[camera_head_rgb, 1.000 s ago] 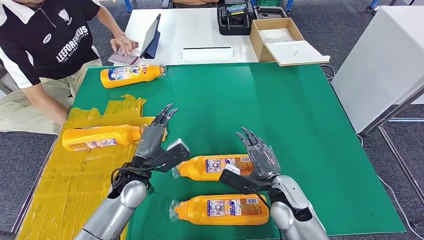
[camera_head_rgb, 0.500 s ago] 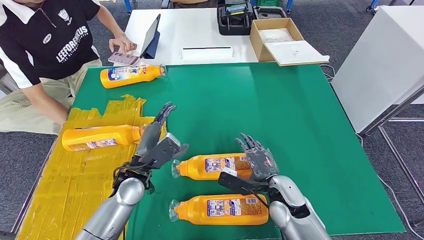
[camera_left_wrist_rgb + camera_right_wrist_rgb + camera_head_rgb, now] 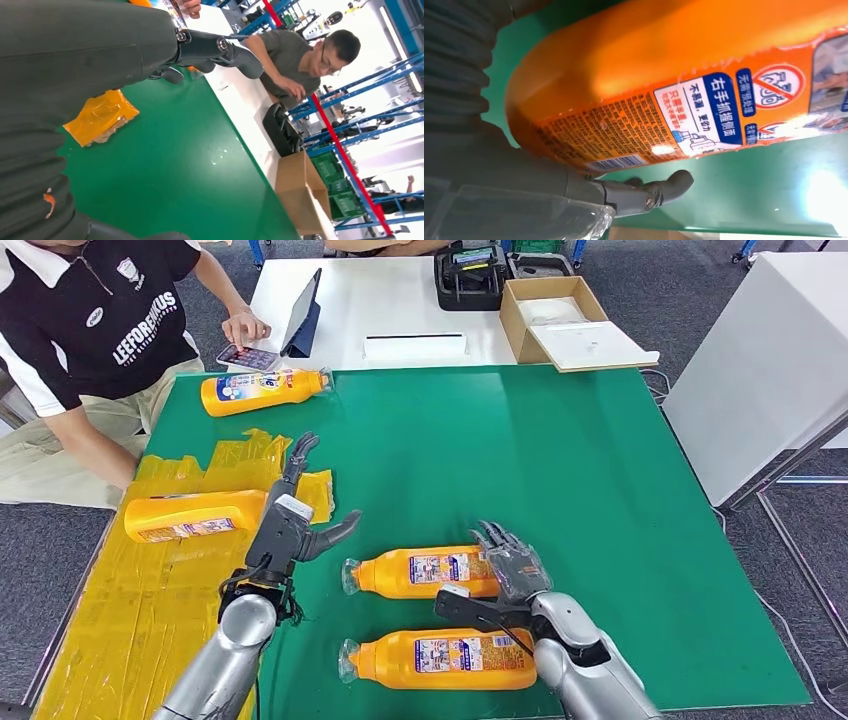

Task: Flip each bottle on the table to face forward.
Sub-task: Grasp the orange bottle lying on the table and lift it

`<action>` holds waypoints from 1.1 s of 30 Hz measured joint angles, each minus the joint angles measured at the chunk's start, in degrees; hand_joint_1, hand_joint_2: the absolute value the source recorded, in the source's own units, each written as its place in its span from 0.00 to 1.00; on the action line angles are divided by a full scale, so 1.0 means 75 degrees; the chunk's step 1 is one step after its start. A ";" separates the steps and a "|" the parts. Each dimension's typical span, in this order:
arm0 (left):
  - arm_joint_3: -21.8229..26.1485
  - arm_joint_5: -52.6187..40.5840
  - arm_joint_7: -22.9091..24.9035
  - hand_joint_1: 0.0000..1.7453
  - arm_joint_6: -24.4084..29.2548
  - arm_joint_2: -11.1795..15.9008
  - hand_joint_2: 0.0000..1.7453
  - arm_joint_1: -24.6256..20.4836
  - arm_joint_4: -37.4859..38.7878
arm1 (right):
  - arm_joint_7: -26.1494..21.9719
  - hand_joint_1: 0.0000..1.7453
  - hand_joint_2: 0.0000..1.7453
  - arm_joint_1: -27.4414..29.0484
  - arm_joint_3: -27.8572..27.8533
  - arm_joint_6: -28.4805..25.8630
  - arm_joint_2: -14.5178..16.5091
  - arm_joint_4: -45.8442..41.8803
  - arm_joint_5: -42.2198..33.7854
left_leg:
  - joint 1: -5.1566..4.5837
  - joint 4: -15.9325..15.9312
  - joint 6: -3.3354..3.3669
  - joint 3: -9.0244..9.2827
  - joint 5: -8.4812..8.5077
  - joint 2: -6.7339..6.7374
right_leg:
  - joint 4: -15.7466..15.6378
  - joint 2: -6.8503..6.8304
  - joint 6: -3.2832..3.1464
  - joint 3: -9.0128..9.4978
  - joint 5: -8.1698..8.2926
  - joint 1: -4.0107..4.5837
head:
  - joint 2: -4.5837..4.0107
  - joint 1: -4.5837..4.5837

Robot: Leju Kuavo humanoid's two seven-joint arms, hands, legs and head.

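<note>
The right hand (image 3: 512, 568) rests spread-fingered over the middle bottle (image 3: 425, 572), not yet gripping; its rigid, slick, rounded body probably suits a mid-body grasp. The left hand (image 3: 285, 530) hovers empty, fingers apart.

The bottle (image 3: 664, 80) label reads "右手抓握标面"; the person's shirt (image 3: 90, 320) reads "LEEFOREKUS".

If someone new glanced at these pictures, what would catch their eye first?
Four orange bottles lying on the green table: two near the robot, one on yellow plastic at the left, one at the far edge. The right hand reaches over the nearer pair; the left hand hovers open.
</note>
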 joint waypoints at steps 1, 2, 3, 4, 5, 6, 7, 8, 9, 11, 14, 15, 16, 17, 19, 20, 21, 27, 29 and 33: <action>-0.0016 0.0012 -0.0013 0.00 0.0034 -0.0009 1.00 0.0000 0.0000 | 0.0012 0.00 1.00 -0.0091 0.0055 -0.0015 0.0025 0.0134 0.0053 | 0.0000 0.0000 0.0000 0.0001 0.0000 0.0002 | 0.0000 0.0001 0.0000 0.0000 0.0000 0.0000 | 0.0000 0.0000; -0.0035 0.0020 -0.0024 0.00 0.0069 -0.0018 1.00 -0.0001 0.0000 | 0.0042 0.00 1.00 -0.0179 0.0119 -0.0039 0.0058 0.0271 0.0128 | 0.0000 0.0000 0.0000 0.0003 0.0000 0.0006 | 0.0000 0.0003 -0.0001 0.0001 0.0001 0.0000 | 0.0000 0.0000; -0.0053 0.0034 -0.0031 0.00 0.0102 -0.0028 1.00 -0.0003 0.0000 | 0.0086 0.00 1.00 -0.0267 0.0185 -0.0069 0.0100 0.0409 0.0214 | 0.0001 0.0000 0.0000 0.0005 0.0000 0.0011 | 0.0000 0.0006 -0.0004 0.0001 0.0003 0.0001 | 0.0000 0.0000; -0.0067 0.0047 -0.0035 0.00 0.0137 -0.0041 1.00 -0.0009 0.0000 | 0.0142 0.00 1.00 -0.0368 0.0256 -0.0100 0.0156 0.0556 0.0309 | 0.0001 0.0000 0.0000 0.0007 0.0000 0.0017 | 0.0000 0.0012 -0.0007 0.0001 0.0006 0.0001 | 0.0000 -0.0001; -0.0082 0.0062 -0.0038 0.00 0.0168 -0.0057 1.00 -0.0022 0.0000 | 0.0212 0.00 1.00 -0.0485 0.0347 -0.0131 0.0231 0.0732 0.0420 | 0.0002 0.0000 -0.0001 0.0011 0.0000 0.0025 | 0.0000 0.0021 -0.0011 0.0001 0.0008 0.0003 | 0.0000 -0.0001; -0.0100 0.0074 -0.0037 0.00 0.0188 -0.0075 1.00 -0.0045 0.0002 | 0.0277 0.00 1.00 -0.0609 0.0446 -0.0154 0.0311 0.0911 0.0528 | 0.0003 0.0000 -0.0001 0.0017 -0.0001 0.0033 | -0.0001 0.0030 -0.0015 0.0002 0.0011 0.0004 | 0.0000 -0.0002; -0.0124 0.0082 -0.0036 0.00 0.0202 -0.0093 1.00 -0.0074 0.0005 | 0.0339 0.00 1.00 -0.0730 0.0547 -0.0169 0.0388 0.1084 0.0624 | 0.0004 0.0000 -0.0001 0.0022 -0.0002 0.0039 | -0.0001 0.0038 -0.0016 0.0004 0.0012 0.0005 | 0.0000 -0.0003; -0.0148 0.0087 -0.0034 0.00 0.0205 -0.0111 1.00 -0.0105 0.0008 | 0.0386 0.00 1.00 -0.0825 0.0637 -0.0177 0.0458 0.1227 0.0697 | 0.0006 0.0000 -0.0002 0.0027 -0.0003 0.0041 | -0.0001 0.0043 -0.0017 0.0007 0.0012 0.0007 | 0.0000 -0.0002; -0.0165 0.0090 -0.0033 0.00 0.0207 -0.0126 1.00 -0.0131 0.0011 | 0.0416 0.00 1.00 -0.0898 0.0711 -0.0180 0.0513 0.1344 0.0742 | 0.0008 0.0000 -0.0003 0.0030 -0.0003 0.0042 | -0.0002 0.0043 -0.0017 0.0010 0.0013 0.0010 | 0.0000 -0.0001; -0.0181 0.0094 -0.0027 0.00 0.0212 -0.0141 1.00 -0.0157 0.0013 | 0.0442 0.00 1.00 -0.1007 0.0806 -0.0188 0.0598 0.1516 0.0781 | 0.0013 0.0000 -0.0005 0.0036 -0.0001 0.0041 | -0.0002 0.0043 -0.0018 0.0017 0.0014 0.0015 | 0.0000 -0.0001; -0.0189 0.0097 -0.0018 0.00 0.0216 -0.0144 1.00 -0.0167 0.0016 | 0.0455 0.00 1.00 -0.1123 0.0894 -0.0199 0.0674 0.1691 0.0822 | 0.0015 -0.0001 -0.0008 0.0051 0.0000 0.0043 | -0.0002 0.0044 -0.0019 0.0031 0.0016 0.0018 | 0.0000 -0.0001; -0.0195 0.0100 -0.0018 0.00 0.0227 -0.0144 1.00 -0.0177 0.0020 | 0.0467 0.00 1.00 -0.1166 0.0937 -0.0199 0.0695 0.1747 0.0861 | 0.0015 -0.0001 -0.0008 0.0058 0.0000 0.0044 | -0.0002 0.0047 -0.0019 0.0037 0.0016 0.0018 | 0.0000 -0.0001; -0.0203 0.0103 -0.0018 0.00 0.0246 -0.0147 1.00 -0.0195 0.0031 | 0.0482 0.00 1.00 -0.1216 0.0985 -0.0199 0.0716 0.1812 0.0910 | 0.0015 -0.0001 -0.0009 0.0065 0.0000 0.0047 | -0.0002 0.0049 -0.0020 0.0043 0.0017 0.0018 | 0.0000 -0.0001; -0.0212 0.0107 -0.0018 0.00 0.0273 -0.0152 1.00 -0.0222 0.0047 | 0.0499 0.00 1.00 -0.1270 0.1039 -0.0198 0.0743 0.1886 0.0963 | 0.0015 -0.0001 -0.0009 0.0071 -0.0001 0.0049 | -0.0003 0.0052 -0.0024 0.0048 0.0020 0.0018 | 0.0000 -0.0001; -0.0230 0.0128 -0.0018 0.00 0.0330 -0.0174 1.00 -0.0290 0.0089 | 0.0518 0.21 1.00 -0.1382 0.1143 -0.0200 0.0789 0.2048 0.1043 | 0.0015 -0.0002 -0.0012 0.0081 0.0000 0.0053 | -0.0004 0.0055 -0.0032 0.0055 0.0028 0.0019 | 0.0000 -0.0001; -0.0235 0.0141 -0.0022 0.00 0.0350 -0.0187 1.00 -0.0324 0.0117 | 0.0518 0.46 1.00 -0.1434 0.1194 -0.0201 0.0805 0.2133 0.1070 | 0.0015 -0.0002 -0.0013 0.0085 0.0001 0.0055 | -0.0004 0.0057 -0.0034 0.0058 0.0032 0.0019 | 0.0000 -0.0001; -0.0238 0.0154 -0.0030 0.00 0.0367 -0.0199 1.00 -0.0355 0.0148 | 0.0510 0.71 1.00 -0.1481 0.1246 -0.0201 0.0813 0.2224 0.1091 | 0.0015 -0.0002 -0.0015 0.0088 0.0002 0.0057 | -0.0005 0.0058 -0.0035 0.0061 0.0035 0.0019 | 0.0000 -0.0001; -0.0244 0.0211 -0.0093 0.00 0.0422 -0.0272 1.00 -0.0427 0.0242 | 0.0344 1.00 1.00 -0.1689 0.1491 -0.0112 0.0816 0.2612 0.1113 | 0.0015 -0.0003 -0.0014 0.0097 0.0020 0.0060 | -0.0006 0.0059 -0.0026 0.0067 0.0052 0.0019 | 0.0000 -0.0003; -0.0245 0.0238 -0.0104 0.00 0.0425 -0.0295 1.00 -0.0436 0.0254 | 0.0290 1.00 1.00 -0.1777 0.1569 -0.0036 0.0803 0.2710 0.1074 | 0.0014 -0.0003 -0.0011 0.0097 0.0029 0.0057 | -0.0006 0.0057 -0.0020 0.0070 0.0055 0.0019 | 0.0000 -0.0002; -0.0245 0.0254 -0.0109 0.00 0.0433 -0.0313 1.00 -0.0438 0.0256 | 0.0247 1.00 1.00 -0.1887 0.1658 0.0036 0.0783 0.2817 0.1018 | 0.0013 -0.0002 -0.0012 0.0097 0.0039 0.0048 | -0.0005 0.0054 -0.0014 0.0074 0.0059 0.0018 | 0.0000 -0.0001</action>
